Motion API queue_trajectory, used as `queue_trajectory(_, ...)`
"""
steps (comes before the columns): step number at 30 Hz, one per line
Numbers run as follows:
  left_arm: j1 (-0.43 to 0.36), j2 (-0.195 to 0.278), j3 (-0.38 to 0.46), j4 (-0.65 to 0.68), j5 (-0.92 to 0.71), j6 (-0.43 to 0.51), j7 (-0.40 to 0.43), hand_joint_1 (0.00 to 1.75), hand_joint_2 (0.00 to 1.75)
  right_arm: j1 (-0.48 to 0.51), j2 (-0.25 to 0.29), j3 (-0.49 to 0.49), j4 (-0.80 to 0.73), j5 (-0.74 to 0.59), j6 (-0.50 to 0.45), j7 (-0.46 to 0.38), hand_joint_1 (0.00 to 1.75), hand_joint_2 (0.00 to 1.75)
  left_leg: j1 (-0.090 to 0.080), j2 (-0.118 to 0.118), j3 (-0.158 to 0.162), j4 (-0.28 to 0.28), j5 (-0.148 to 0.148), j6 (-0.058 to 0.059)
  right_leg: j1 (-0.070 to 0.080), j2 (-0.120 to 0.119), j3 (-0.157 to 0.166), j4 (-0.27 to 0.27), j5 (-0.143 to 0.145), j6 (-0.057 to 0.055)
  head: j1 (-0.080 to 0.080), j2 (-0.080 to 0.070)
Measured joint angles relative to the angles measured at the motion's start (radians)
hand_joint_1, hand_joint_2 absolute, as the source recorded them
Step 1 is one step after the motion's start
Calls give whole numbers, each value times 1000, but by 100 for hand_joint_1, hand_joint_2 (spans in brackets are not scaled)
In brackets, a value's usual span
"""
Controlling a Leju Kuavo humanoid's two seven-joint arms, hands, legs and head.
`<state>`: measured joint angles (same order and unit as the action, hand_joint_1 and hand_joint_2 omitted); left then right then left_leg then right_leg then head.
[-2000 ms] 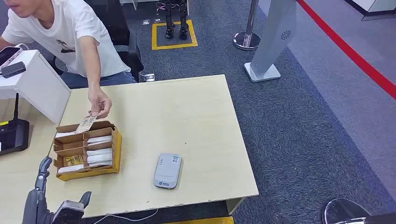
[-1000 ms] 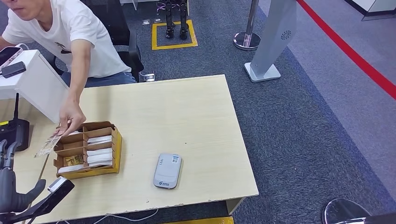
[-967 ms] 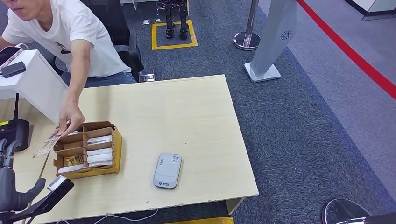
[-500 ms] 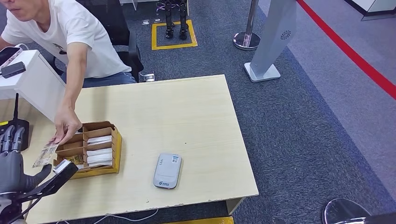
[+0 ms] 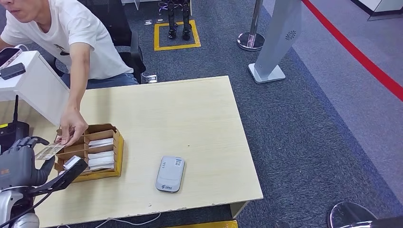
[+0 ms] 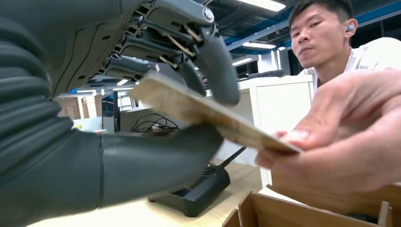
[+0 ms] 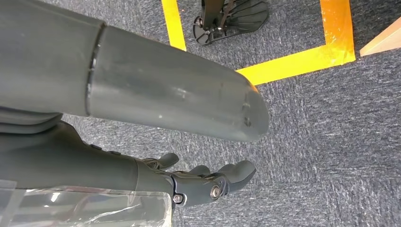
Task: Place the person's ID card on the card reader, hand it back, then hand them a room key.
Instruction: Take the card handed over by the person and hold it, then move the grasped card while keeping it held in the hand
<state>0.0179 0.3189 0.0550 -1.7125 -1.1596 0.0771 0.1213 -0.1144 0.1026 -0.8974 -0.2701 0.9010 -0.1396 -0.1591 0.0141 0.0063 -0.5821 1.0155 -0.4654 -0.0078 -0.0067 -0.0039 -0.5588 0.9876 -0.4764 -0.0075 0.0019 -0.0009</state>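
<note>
1. The left robot hand (image 5: 19,164) was raised over the desk's left edge, and its thumb and fingers (image 6: 215,61) were closed on one end of the ID card (image 5: 47,152).
2. In the left wrist view the ID card was seen pinched between the thick thumb below and the darker fingers above, while its other end was held by the person's hand (image 5: 71,130).
3. The card was thus gripped from both ends, just beside the left wall of the cardboard tray (image 5: 119,147).
4. The cardboard tray was divided into compartments, in which white cards (image 5: 100,154) were stacked; whether these were room keys could not be told.
5. The card reader (image 5: 170,174), a grey flat device, lay on the desk (image 5: 190,118) to the right of the tray, well apart from the card.
6. A black device with an antenna (image 5: 12,133) stood at the desk's far left, behind the left robot hand.
7. The right robot hand (image 7: 208,182) was seen hanging over grey carpet, its fingers loosely curled and nothing held in it.
8. The person in a white shirt (image 5: 76,33) was leaning over the desk from a chair.
</note>
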Motion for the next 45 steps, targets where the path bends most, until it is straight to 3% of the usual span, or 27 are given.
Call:
queue_trajectory(29, -26, -2, -20, 18, 17, 4, -1, 175, 175, 0, 0, 1, 2, 0, 2, 0, 0, 0, 0, 0, 0, 0, 0, 0, 0, 0, 0, 0, 0, 0, 0, 0)
queue_trajectory(33, -58, -4, -33, 36, 16, 3, -14, 175, 175, -1, 0, 3, 4, 4, 5, 0, 0, 0, 0, 0, 0, 0, 0, 0, 0, 0, 0, 0, 0, 0, 0, 0)
queue_trajectory(38, -142, -25, -109, 81, -37, 8, -40, 175, 175, -10, 3, 9, 6, 11, 16, -6, 0, 0, 0, 0, 0, 0, 2, 1, 0, 0, 0, 0, 1, 0, 0, 0)
queue_trajectory(45, -217, -68, -313, 82, -166, 9, -41, 175, 175, -41, 16, 11, 6, 0, 21, -11, 0, 0, -1, 0, 0, 1, 2, 1, 0, 0, 0, 0, 3, 0, 0, 0)
